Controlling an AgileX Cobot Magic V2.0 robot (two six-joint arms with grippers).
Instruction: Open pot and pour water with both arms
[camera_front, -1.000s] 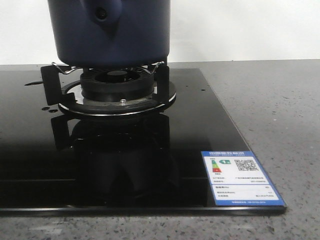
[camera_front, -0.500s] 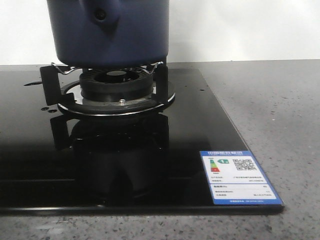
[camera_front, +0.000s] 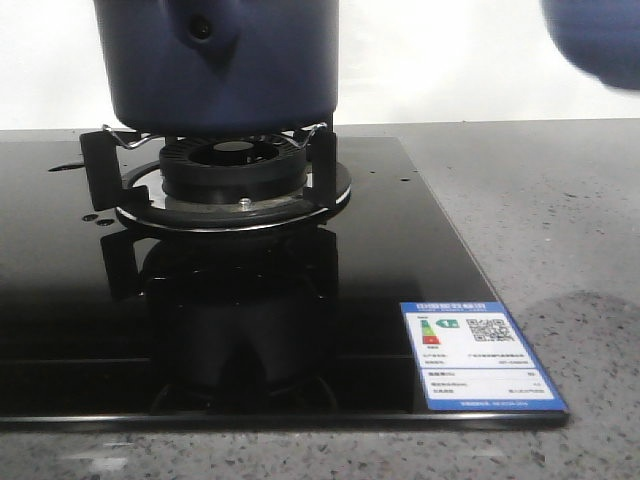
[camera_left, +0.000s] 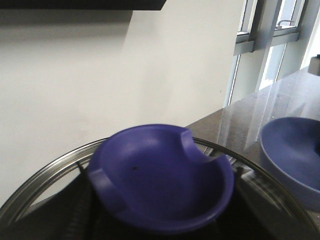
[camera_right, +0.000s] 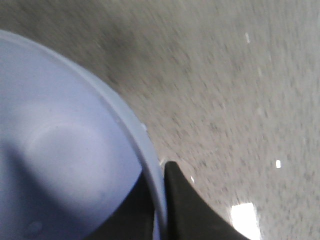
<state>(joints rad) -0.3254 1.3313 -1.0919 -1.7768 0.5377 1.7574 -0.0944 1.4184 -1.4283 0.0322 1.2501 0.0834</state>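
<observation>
The dark navy pot stands on the burner, its side knob with the round hole facing me; its top is cut off. In the left wrist view my left gripper is shut on the blue knob of a glass lid with a metal rim, held up against the wall. My right gripper is shut on the rim of a lighter blue bowl, one finger inside and one outside. That bowl shows blurred at the front view's top right. No water is visible.
The burner sits on a black glass cooktop with a blue and white label at its near right corner. Grey speckled counter lies to the right, with a faint shadow on it. The bowl also shows in the left wrist view.
The blurred blue bowl has come into the front view at the top right, and a shadow now lies on the counter below it. The pot stays on the burner.
</observation>
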